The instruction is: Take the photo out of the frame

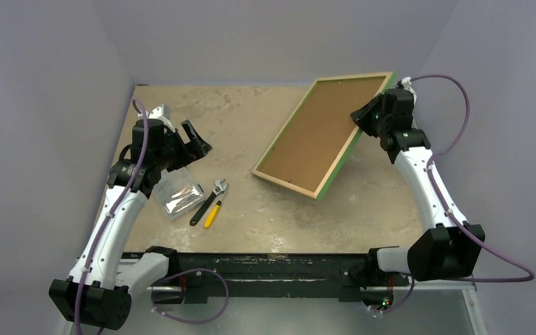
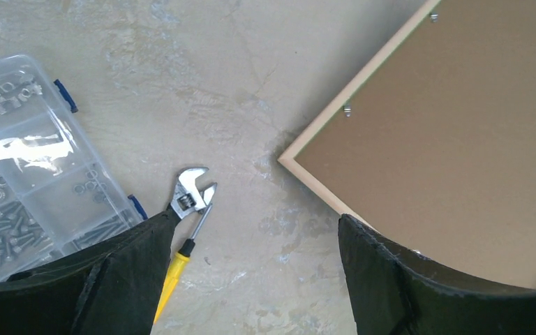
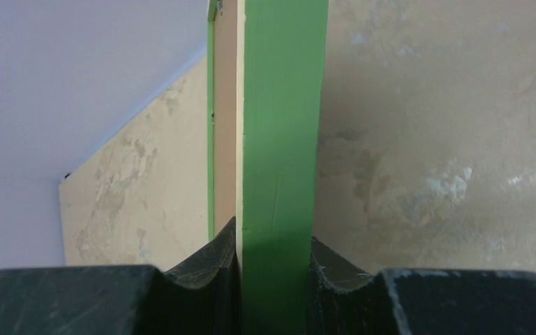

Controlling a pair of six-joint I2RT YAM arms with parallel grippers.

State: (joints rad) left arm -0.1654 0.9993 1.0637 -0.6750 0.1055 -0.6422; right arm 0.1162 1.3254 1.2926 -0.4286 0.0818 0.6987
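I am gripping the frame (image 3: 283, 139) by its green right-hand edge in my right hand (image 3: 276, 259), the fingers pinching it from both sides. I am holding it tilted at the far right of the worktop (image 1: 265, 209), its brown backing board (image 1: 317, 136) facing up. The photo is not showing; I judge it is lying under that board. My left hand (image 2: 255, 276) is hanging wide and holding nothing above the wrench (image 2: 190, 190). So I am only at the opening step: next the left hand should cross to the small metal tabs (image 2: 347, 109) and free the board.
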